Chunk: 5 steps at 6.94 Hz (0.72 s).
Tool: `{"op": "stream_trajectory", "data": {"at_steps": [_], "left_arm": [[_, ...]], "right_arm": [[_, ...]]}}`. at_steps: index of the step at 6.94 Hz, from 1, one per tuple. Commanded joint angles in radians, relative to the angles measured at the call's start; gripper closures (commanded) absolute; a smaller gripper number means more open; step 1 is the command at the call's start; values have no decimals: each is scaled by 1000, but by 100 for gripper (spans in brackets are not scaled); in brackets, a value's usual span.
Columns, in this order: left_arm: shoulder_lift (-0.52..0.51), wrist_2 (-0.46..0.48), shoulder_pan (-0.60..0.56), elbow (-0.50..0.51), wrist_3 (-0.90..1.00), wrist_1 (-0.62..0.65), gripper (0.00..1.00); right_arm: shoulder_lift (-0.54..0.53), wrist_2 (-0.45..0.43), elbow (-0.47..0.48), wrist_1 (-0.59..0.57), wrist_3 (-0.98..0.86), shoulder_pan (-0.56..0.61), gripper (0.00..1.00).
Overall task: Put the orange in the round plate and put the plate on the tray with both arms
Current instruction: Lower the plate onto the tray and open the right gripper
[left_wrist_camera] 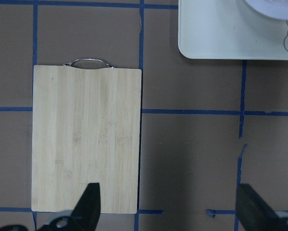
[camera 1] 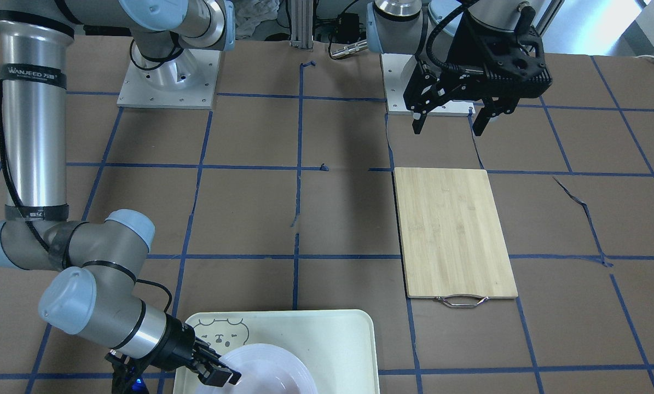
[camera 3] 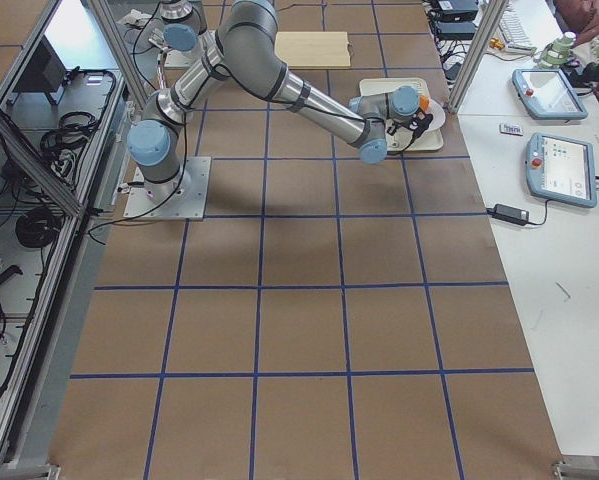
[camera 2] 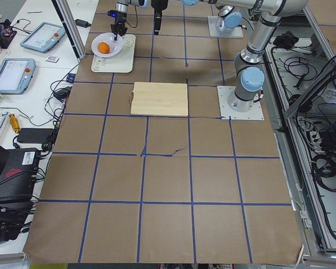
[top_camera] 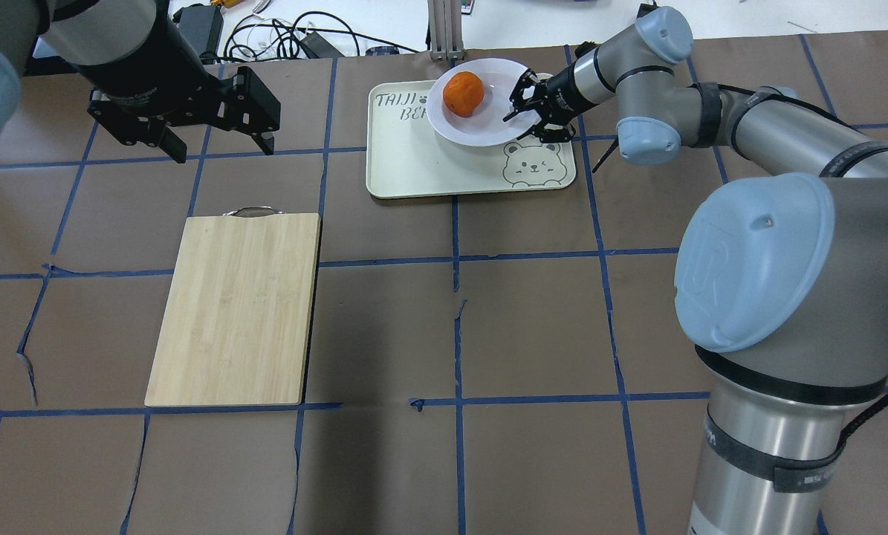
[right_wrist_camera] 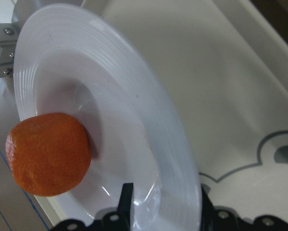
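The orange [top_camera: 464,93] lies in the sunken centre of the round plate [top_camera: 488,126], which is over the far part of the cream tray [top_camera: 414,171] and overhangs its far edge. My right gripper [top_camera: 522,101] is opening around the plate's rim on the side toward the bear face. In the right wrist view the rim passes between the fingers [right_wrist_camera: 126,202], and the orange [right_wrist_camera: 47,154] sits to the left in the plate [right_wrist_camera: 134,96]. My left gripper [top_camera: 217,145] hangs open and empty, high above the table near the cutting board.
A bamboo cutting board [top_camera: 235,312] with a metal handle lies flat on the robot's left half of the table. Brown paper with blue tape lines covers the table. Cables and tablets sit past the far edge behind the tray.
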Motion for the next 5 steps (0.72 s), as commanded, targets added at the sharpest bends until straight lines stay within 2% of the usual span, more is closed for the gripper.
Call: {"op": "stream_trajectory", "data": {"at_steps": [1, 2, 4, 5], "left_arm": [[1, 0, 0, 1, 2, 0, 0], [5, 3, 0, -5, 2, 0, 0], [5, -2, 3, -7, 0, 0, 0], [5, 0, 3, -7, 2, 0, 0]], "right_arm": [[-125, -43, 155, -13, -13, 8, 0], [-170, -54, 161, -8, -77, 7, 0], [-231, -414, 167, 182, -305, 2, 0], [-309, -577, 170, 206, -417, 2, 0]]}}
